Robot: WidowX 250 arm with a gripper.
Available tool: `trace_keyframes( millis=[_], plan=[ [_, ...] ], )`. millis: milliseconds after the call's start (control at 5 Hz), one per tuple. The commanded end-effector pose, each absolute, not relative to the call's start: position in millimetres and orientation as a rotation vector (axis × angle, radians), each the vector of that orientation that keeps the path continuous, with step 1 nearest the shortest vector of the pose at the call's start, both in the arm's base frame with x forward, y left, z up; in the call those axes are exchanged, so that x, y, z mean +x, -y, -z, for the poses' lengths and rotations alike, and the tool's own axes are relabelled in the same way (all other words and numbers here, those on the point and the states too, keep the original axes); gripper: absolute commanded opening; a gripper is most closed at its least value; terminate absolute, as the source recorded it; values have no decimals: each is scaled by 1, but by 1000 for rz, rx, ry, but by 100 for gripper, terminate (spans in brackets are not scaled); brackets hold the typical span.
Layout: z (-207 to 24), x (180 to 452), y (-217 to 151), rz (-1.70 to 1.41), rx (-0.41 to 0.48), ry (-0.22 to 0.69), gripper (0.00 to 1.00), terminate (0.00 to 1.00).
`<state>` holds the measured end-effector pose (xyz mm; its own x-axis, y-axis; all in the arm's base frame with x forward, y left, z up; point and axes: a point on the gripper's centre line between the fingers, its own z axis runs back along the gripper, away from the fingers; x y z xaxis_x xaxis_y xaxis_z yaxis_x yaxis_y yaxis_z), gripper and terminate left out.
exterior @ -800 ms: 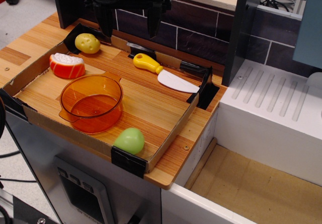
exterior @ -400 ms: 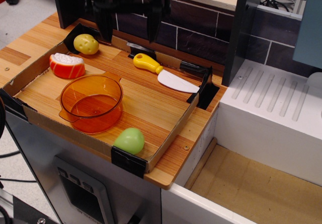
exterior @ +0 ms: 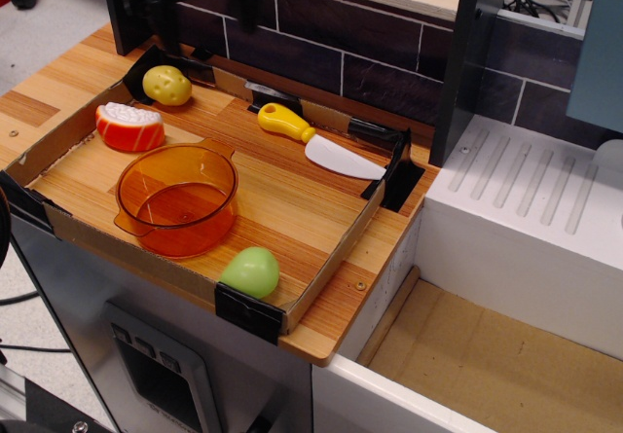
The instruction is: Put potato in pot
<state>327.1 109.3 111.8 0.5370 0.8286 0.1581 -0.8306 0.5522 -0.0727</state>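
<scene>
The yellow speckled potato (exterior: 167,85) lies in the far left corner of the wooden tray. The translucent orange pot (exterior: 177,234) stands empty near the tray's front left, well apart from the potato. My gripper (exterior: 204,10) hangs at the top of the view, above and slightly behind the potato. Its dark fingers (exterior: 161,19) are spread wide with nothing between them, and they do not touch the potato. The upper part of the gripper is cut off by the frame edge.
An orange-and-white wedge toy (exterior: 129,127) lies between potato and pot. A light-green rounded toy (exterior: 250,271) sits at the tray's front edge. A yellow-handled toy knife (exterior: 316,143) lies at the back right. A dark tiled wall rises behind; a white sink unit (exterior: 526,209) stands to the right.
The gripper has moved left along the back wall, from over the tray's back middle to over the potato's corner. The potato, pot and other toys have not moved.
</scene>
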Motion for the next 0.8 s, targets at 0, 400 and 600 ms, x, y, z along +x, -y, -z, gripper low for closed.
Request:
trace_keyframes(
  millis=[0, 400, 600],
  plan=[
    [-117, 347, -163, -1254, 1, 223, 100, 0],
    [-97, 354, -194, -1334, 3, 210, 100, 0],
    [-89, 351, -205, -1340, -5, 218, 100, 0]
  ],
)
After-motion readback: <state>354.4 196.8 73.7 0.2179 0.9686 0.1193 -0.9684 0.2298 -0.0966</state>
